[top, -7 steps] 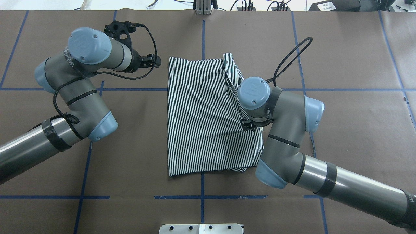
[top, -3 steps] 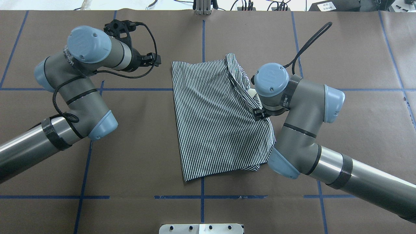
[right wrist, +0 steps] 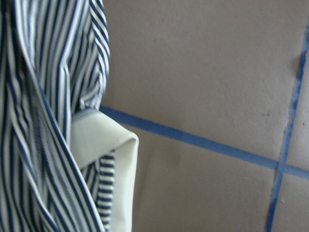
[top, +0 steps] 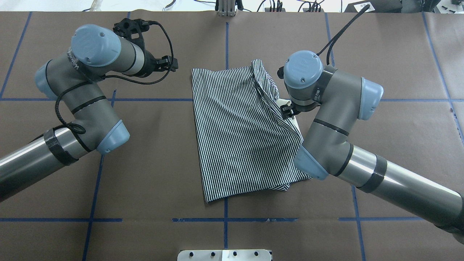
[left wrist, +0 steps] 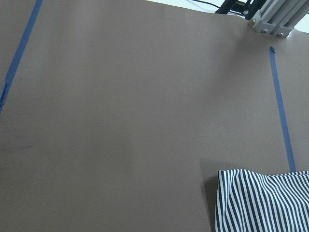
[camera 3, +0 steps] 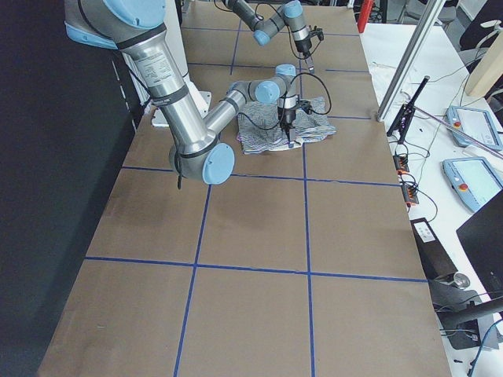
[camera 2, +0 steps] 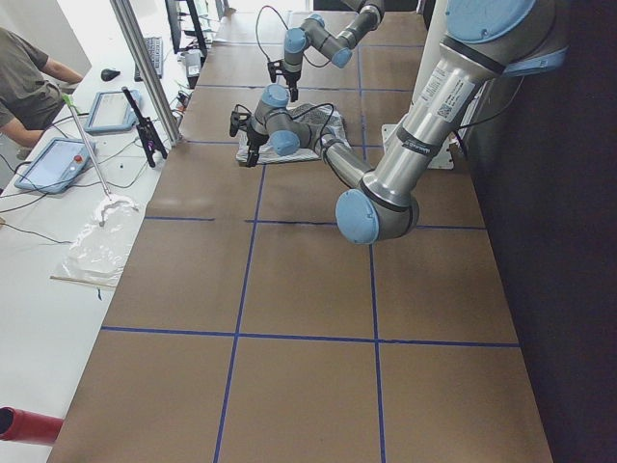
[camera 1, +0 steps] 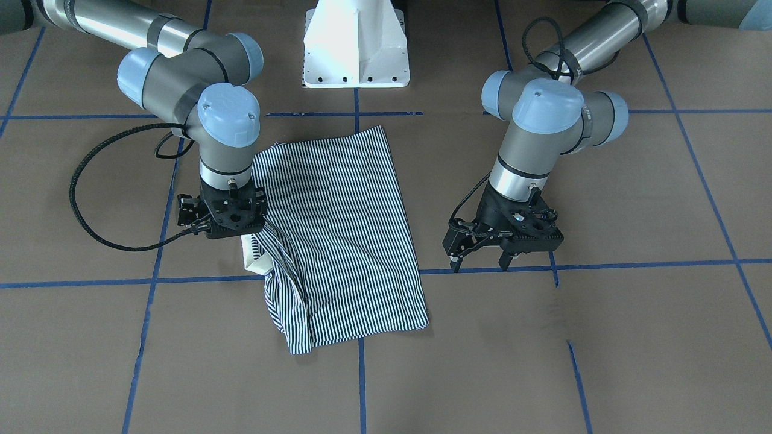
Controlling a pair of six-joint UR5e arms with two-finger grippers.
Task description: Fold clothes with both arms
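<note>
The striped polo shirt point(top: 239, 130) lies folded into a rough rectangle on the brown table, also in the front view point(camera 1: 338, 229). Its right edge is bunched into a ridge, and the cream collar point(camera 1: 252, 256) peeks out there. My right gripper point(camera 1: 226, 232) points down right over that bunched edge point(top: 288, 110). It does not hold the cloth. The right wrist view shows the collar point(right wrist: 104, 140) and stripes close up. My left gripper point(camera 1: 479, 264) is open and empty above bare table, left of the shirt point(top: 170, 64). The left wrist view shows a shirt corner point(left wrist: 263, 200).
Blue tape lines point(top: 152, 99) cross the brown table cover. The white pedestal point(camera 1: 356, 42) stands at the robot's side of the table. A metal post point(top: 226, 7) is at the far edge. A person point(camera 2: 29, 77) sits at the bench beyond the table.
The right arm pulled the shirt to the right and turned it slightly, then moved toward the far side along the bunched edge. The cream collar now shows. The left arm shifted slightly.
</note>
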